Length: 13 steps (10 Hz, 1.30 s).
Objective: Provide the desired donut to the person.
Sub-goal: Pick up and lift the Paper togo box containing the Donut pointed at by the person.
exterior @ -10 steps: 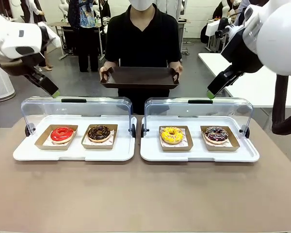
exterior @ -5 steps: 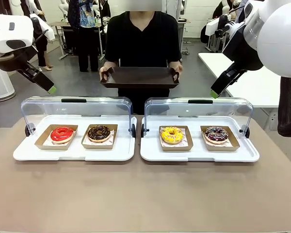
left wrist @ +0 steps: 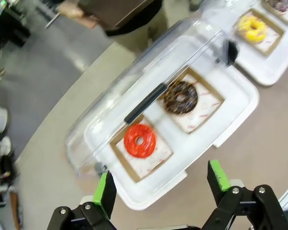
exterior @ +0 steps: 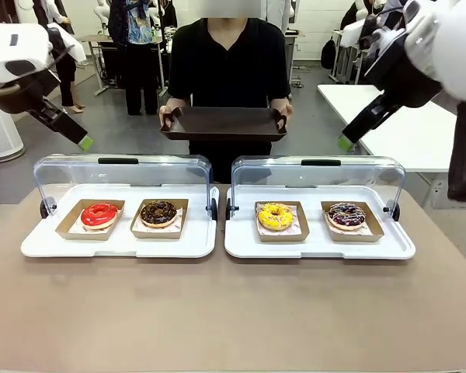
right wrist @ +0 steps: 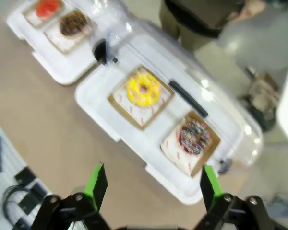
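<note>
Four donuts lie in cardboard trays on two white trays: red (exterior: pixel 99 214) and chocolate (exterior: pixel 158 211) on the left, yellow (exterior: pixel 276 215) and dark sprinkled (exterior: pixel 346 214) on the right. The person (exterior: pixel 229 62) stands at the far side, holding a dark brown tray (exterior: pixel 224 123) in both hands. My left gripper (exterior: pixel 84 143) hangs open high above the left tray's back corner. In its wrist view, the left gripper (left wrist: pixel 162 184) looks down on the red donut (left wrist: pixel 139 141). My right gripper (exterior: pixel 344 143) hangs open above the right tray; in its wrist view, the right gripper (right wrist: pixel 152 184) is nearer the dark sprinkled donut.
Clear hinged lids (exterior: pixel 124 175) (exterior: pixel 318 177) stand raised behind each white tray (exterior: pixel 116 245). A white table (exterior: pixel 419 136) stands at the far right. Another person and tables are farther back. The brown tabletop (exterior: pixel 233 311) in front of the trays is bare.
Both arms have drifted slightly up, the right also to the right. The grippers stay open. The donuts and the person's tray have not moved.
</note>
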### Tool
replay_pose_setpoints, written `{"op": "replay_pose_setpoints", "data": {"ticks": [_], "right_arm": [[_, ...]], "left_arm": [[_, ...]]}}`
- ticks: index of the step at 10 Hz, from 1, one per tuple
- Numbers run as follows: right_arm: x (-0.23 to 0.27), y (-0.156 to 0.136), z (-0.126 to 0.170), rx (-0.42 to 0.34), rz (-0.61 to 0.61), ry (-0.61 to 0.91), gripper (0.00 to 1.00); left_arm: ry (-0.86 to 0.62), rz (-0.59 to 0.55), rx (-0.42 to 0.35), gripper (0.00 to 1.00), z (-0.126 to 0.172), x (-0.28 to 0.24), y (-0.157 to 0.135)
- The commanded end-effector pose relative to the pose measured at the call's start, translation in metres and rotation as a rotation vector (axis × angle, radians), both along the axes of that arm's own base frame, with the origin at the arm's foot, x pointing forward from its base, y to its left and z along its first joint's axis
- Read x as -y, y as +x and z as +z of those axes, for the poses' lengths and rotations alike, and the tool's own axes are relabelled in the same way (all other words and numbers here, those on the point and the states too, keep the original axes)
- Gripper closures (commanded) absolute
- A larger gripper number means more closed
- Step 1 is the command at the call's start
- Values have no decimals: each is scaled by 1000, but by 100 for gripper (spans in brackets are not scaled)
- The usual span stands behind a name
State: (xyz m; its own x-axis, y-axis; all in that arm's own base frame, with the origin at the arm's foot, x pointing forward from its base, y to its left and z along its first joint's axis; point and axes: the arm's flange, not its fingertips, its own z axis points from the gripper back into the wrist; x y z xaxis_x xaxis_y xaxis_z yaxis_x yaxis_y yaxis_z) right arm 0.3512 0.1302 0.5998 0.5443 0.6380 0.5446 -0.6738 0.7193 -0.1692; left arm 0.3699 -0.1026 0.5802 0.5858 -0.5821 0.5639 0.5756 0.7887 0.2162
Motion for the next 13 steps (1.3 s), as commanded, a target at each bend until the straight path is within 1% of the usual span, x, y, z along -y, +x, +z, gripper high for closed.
{"op": "replay_pose_setpoints", "data": {"ticks": [1,2,3,4,5,6,7,9,11,13], "right_arm": [[34,17,-5,3,209,206,0],[54,23,-5,35,292,290,0],[80,31,-6,56,313,395,0],[110,38,-12,74,333,491,0],[134,39,-20,90,372,554,0],[157,37,-27,96,405,598,0],[177,34,-32,107,405,624,0],[212,23,-38,150,441,680,0],[234,16,-40,141,436,693,0],[246,8,-39,145,438,693,0]], "left_arm": [[-198,-234,-29,0,9,-35,18],[-304,-323,-31,0,15,-54,20],[-360,-367,-28,0,19,-74,21],[-423,-385,-57,0,22,-100,26],[-494,-390,-107,0,23,-124,29],[-534,-389,-130,0,24,-144,26],[-571,-376,-133,0,30,-162,23],[-583,-359,-150,0,38,-191,12],[-578,-397,-156,0,37,-207,0],[-502,-447,-117,0,36,-216,-11]]}}
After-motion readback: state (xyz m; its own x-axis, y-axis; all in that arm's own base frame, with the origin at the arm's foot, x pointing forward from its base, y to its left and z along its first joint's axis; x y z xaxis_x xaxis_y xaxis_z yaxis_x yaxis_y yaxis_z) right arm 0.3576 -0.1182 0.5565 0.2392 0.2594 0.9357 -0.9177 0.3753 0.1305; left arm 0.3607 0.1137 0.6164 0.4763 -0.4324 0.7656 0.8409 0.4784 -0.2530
